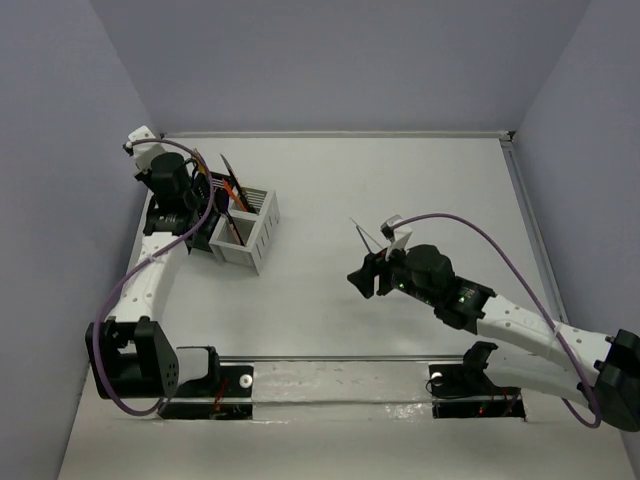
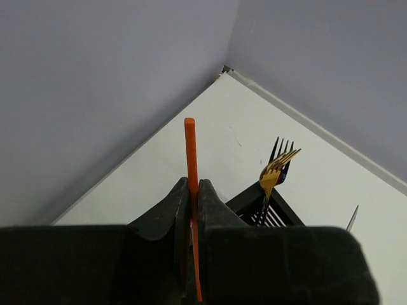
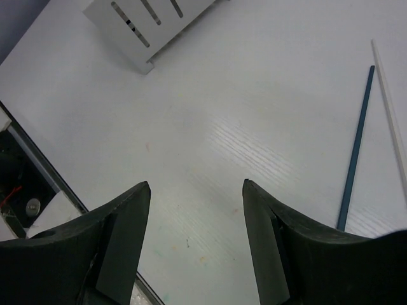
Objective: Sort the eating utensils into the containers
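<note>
My left gripper [image 2: 193, 185] is shut on a thin orange stick [image 2: 189, 152], held upright beside the black caddy [image 2: 287, 216]. A gold fork [image 2: 275, 173] and a dark fork stand in that caddy. In the top view the left gripper [image 1: 188, 185] is at the far left by the black caddy [image 1: 212, 192], with the white caddy [image 1: 255, 240] against it. My right gripper [image 1: 362, 280] [image 3: 196, 190] is open and empty above bare table at mid-right. A teal stick [image 3: 356, 146] and a white stick [image 3: 389, 121] lie on the table just beyond it.
The white caddy's slotted wall [image 3: 143, 28] shows far ahead in the right wrist view. A silver utensil tip [image 2: 351, 218] pokes up right of the black caddy. The left and back walls meet close behind the left gripper. A clear strip [image 1: 330, 380] runs between the arm bases.
</note>
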`<state>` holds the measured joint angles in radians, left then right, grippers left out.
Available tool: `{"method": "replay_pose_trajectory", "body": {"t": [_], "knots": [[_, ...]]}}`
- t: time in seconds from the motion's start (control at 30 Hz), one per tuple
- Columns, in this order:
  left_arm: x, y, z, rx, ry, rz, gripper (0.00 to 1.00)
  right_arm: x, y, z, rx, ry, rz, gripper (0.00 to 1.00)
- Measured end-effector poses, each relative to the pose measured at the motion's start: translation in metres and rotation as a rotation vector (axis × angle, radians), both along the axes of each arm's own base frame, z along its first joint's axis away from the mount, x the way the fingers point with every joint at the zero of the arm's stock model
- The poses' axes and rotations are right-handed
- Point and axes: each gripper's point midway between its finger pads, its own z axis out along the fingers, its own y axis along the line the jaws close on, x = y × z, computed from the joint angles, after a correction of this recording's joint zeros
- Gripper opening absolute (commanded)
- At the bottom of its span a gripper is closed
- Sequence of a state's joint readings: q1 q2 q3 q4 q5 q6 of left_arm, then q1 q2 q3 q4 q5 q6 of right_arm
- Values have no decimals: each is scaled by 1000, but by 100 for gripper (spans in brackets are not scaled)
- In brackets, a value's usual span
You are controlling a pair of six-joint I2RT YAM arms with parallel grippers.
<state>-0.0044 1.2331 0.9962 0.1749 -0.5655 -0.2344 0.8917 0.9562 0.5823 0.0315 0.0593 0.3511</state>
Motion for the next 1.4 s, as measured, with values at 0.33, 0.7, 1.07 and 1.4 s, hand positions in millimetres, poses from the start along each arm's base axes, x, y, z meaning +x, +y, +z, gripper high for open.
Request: {"method": "replay_pose_trajectory", "body": {"t": [0.33, 0.7, 1.07, 1.4], "knots": [[10, 0, -42, 27, 69, -10, 51, 7, -5, -8, -29, 6, -49, 65], [11, -23, -20, -46, 2, -135, 88, 30, -28, -41, -137, 76, -196, 60], [-60, -151, 99, -232, -308, -698, 90, 52, -71, -111, -316, 310, -369, 58], [-136, -218, 21, -400, -145, -1040, 91, 75, -76, -140, -425, 412, -401, 45]]}}
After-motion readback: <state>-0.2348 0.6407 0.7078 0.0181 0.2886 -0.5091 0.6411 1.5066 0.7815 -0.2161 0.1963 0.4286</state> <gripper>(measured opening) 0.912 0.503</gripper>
